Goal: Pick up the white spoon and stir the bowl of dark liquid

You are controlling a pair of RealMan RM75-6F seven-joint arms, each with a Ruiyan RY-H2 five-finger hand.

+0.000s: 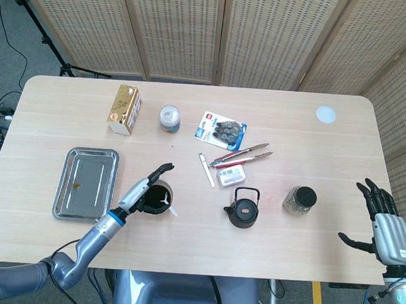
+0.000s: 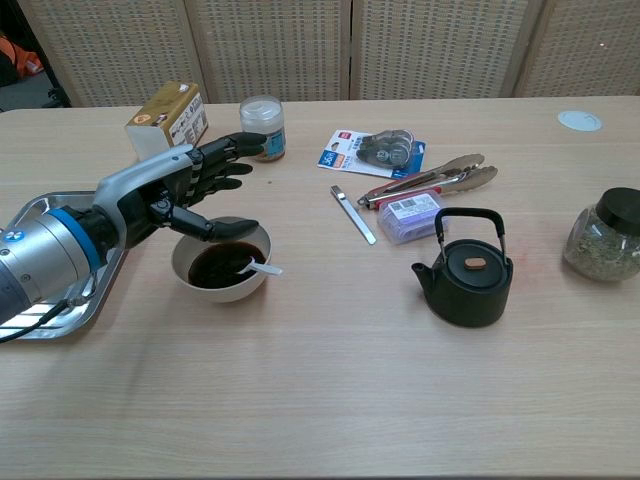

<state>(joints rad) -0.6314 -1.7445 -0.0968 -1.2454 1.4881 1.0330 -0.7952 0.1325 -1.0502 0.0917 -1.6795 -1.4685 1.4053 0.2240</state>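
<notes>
A white bowl (image 2: 224,293) of dark liquid (image 2: 215,266) stands at the front left of the table, and the head view shows its rim (image 1: 170,197) too. The white spoon (image 2: 258,267) lies in the liquid, its handle resting over the right rim (image 1: 172,209). My left hand (image 2: 180,188) hovers just above the bowl's back left side, fingers spread, and holds nothing; the head view shows this hand (image 1: 144,184) too. My right hand (image 1: 381,221) is seen only in the head view, open and empty, over the table's right front corner.
A metal tray (image 1: 86,183) lies left of the bowl. A black kettle (image 2: 465,270), a lidded jar (image 2: 603,235), tongs (image 2: 430,178), a metal strip (image 2: 353,213), a small box (image 2: 408,215), a blister pack (image 2: 370,148), a can (image 2: 262,127) and a carton (image 2: 168,122) are spread around.
</notes>
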